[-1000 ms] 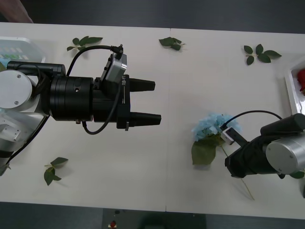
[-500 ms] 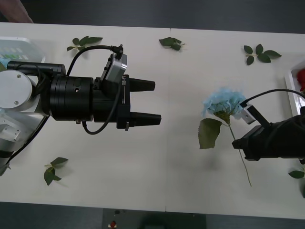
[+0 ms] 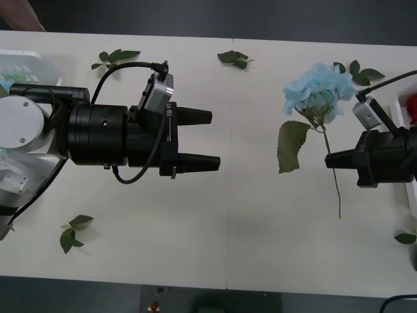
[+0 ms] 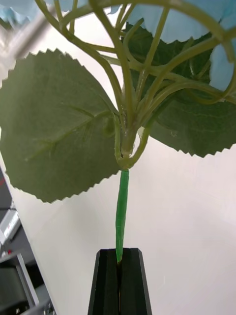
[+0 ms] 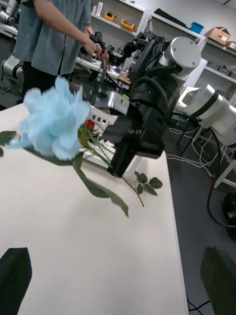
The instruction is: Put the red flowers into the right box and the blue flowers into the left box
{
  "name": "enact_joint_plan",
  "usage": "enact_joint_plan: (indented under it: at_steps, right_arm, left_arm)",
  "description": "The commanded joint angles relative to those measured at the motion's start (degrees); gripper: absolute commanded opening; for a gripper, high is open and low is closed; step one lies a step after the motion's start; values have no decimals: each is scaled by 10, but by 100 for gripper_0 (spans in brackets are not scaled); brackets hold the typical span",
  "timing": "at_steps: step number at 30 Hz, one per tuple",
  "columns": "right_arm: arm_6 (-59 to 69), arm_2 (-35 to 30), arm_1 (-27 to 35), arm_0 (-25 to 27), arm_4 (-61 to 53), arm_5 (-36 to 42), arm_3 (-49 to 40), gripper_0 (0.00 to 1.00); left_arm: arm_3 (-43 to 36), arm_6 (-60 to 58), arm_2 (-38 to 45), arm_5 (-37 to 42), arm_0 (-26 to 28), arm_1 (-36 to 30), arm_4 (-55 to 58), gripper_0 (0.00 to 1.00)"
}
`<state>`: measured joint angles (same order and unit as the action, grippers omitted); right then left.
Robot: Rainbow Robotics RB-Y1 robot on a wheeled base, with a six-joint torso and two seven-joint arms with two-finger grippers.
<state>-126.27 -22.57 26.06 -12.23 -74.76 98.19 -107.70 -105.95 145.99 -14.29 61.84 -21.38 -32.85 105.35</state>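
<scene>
Gripping blue flower (image 3: 318, 88), right pincer (image 3: 329, 160) aloft.

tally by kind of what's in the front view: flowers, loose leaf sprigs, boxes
Blue flowers: at least 2, the blue flower clamped in the right gripper and one in the left box
Red flowers: 1
Loose leaf sprigs: 5
Boxes: 2, the left box and the right box
Total: at least 10

The blue flower (image 3: 319, 88) stands above the table (image 3: 247, 215), its stem clamped in the right gripper (image 3: 328, 160), head beyond the fingertips. The left gripper (image 3: 212, 138) hovers well apart, fingers spread, facing it.
</scene>
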Motion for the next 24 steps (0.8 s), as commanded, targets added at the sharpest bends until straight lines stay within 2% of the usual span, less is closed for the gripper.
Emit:
enact_joint_plan:
  at_steps: [1, 10, 11, 13, 17, 24]
  right_arm:
    - [-17, -8, 2, -39, -57, 5, 21, 0]
    - [-6, -19, -4, -108, -153, 5, 88, 0]
    - [-2, -19, -4, -117, -164, 5, 97, 0]
    - [9, -17, -5, -132, -181, 5, 112, 0]
    - [51, -14, -4, -161, -203, 5, 128, 0]
    - [154, -8, -11, -198, -225, 3, 128, 0]
  left_arm:
    - [-17, 23, 2, -3, 0, -10, 8, 100]
    - [-17, 23, 2, -3, 0, -10, 8, 100]
    - [-5, 22, -9, -5, 20, 1, 10, 100]
    - [0, 22, -13, -7, 20, 7, 18, 100]
    - [16, 23, -34, -18, 12, 8, 64, 100]
    - [21, 4, -53, -45, -24, 14, 43, 100]
